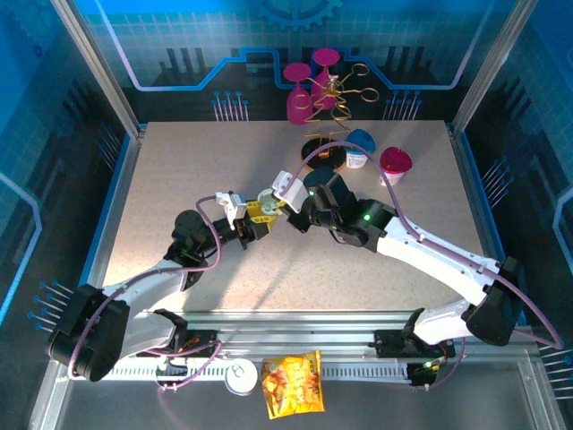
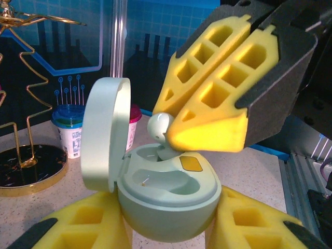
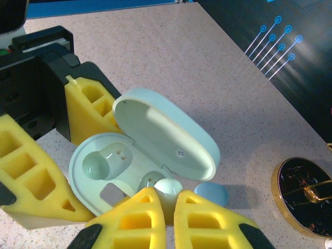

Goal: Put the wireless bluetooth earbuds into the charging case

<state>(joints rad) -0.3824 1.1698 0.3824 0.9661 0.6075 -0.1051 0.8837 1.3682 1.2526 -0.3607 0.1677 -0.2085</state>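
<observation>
Right pincer (image 3: 167, 203) pinching earbud (image 3: 168, 188) over charging case (image 3: 85, 174) well | left pincer (image 2: 168, 228) clamping charging case

Table (image 1: 179, 170): speckled beige top, fills mid frame, blue edging on L side. Back wall (image 1: 179, 45), top of frame: bright blue grid print, gear motif (image 1: 295, 9) top centre, dark circuit-line band along its bottom. L wall (image 1: 36, 134) & R wall (image 1: 537, 134): darker blue, similar grid/circuit print. Alu post (image 1: 96, 63) slants in upper L, second post (image 1: 490, 67) upper R. Alu rail (image 1: 304, 324) runs across bottom of frame, grey metal ledge (image 1: 358, 399) below it. Light soft, from above; brighter patch lower L of table, blurred shadows mid.
</observation>
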